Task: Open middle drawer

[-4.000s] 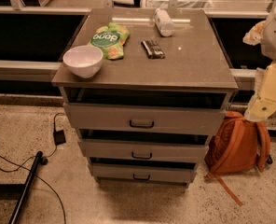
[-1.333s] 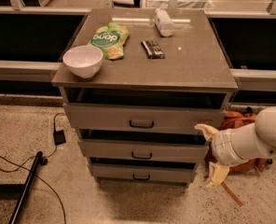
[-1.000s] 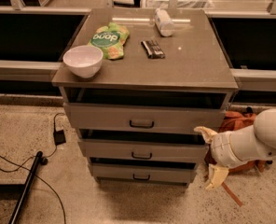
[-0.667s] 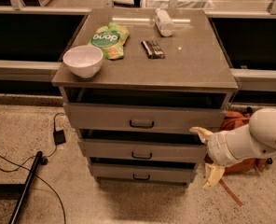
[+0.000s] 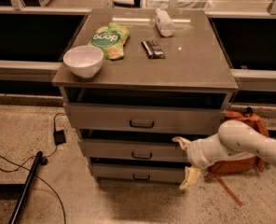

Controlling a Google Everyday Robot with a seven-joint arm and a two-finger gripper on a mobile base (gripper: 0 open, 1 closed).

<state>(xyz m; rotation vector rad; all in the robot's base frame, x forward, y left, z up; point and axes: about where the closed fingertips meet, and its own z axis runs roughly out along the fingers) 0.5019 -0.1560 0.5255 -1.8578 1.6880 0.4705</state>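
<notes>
The bench [image 5: 194, 64] has three grey drawers stacked under its front edge. The middle drawer [image 5: 114, 149] looks shut or nearly so, though the shadow above it makes that hard to judge. I'd grip it squarely at its centre, then pull straight out from the front edge. My arm [image 5: 250, 141] comes in low from beyond the front right corner. The gripper [image 5: 184, 160] sits at the drawer's right end, fingers [image 5: 180, 141] spread wide and empty, well right of the bar handle [image 5: 141, 156].
</notes>
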